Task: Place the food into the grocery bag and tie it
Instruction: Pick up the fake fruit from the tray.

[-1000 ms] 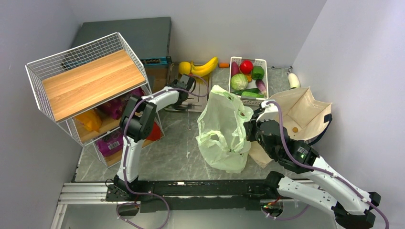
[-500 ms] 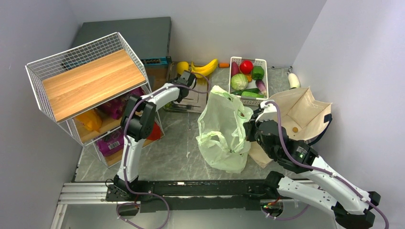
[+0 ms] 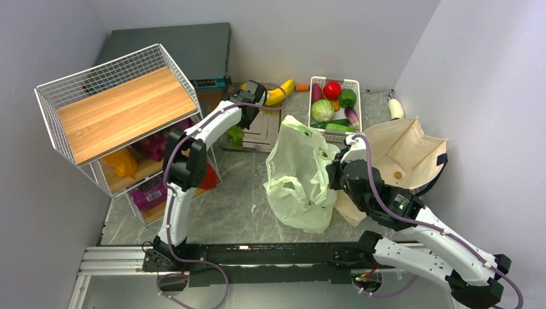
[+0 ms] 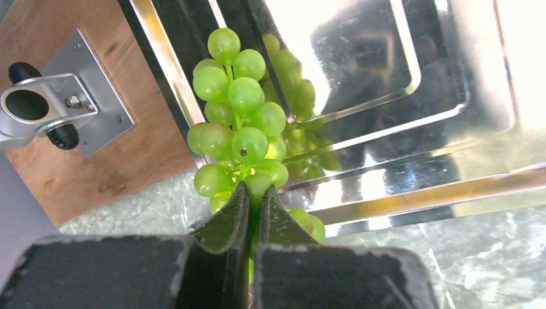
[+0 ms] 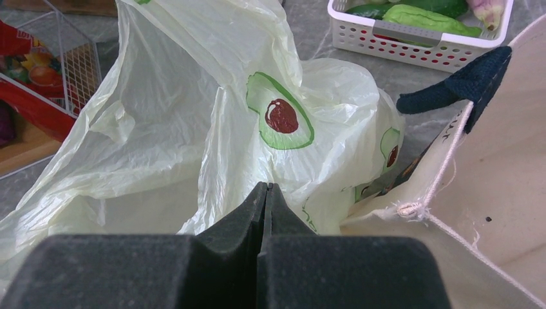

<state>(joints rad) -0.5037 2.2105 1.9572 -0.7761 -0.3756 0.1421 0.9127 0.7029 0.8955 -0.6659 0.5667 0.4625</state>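
A bunch of green grapes point(image 4: 241, 122) hangs from my left gripper point(image 4: 255, 190), which is shut on its lower stem end above a shiny steel tray point(image 4: 412, 96). From above, the grapes point(image 3: 235, 134) show under the left forearm. Yellow bananas point(image 3: 278, 92) lie at the back, beside the left wrist. The pale-green grocery bag point(image 3: 299, 174) with avocado prints stands slumped mid-table. My right gripper point(image 5: 265, 187) is shut on a fold of the bag's thin plastic point(image 5: 193, 116) at its right edge.
A white basket point(image 3: 356, 109) of vegetables stands at the back. A beige canvas tote point(image 3: 405, 151) lies open right of the bag. A wire rack point(image 3: 116, 109) with a wooden top fills the left side, with packets on its lower shelves.
My left gripper has shut on the grapes and lifted them off the tray, the wrist swinging toward the back. The right arm and the bag have barely moved.
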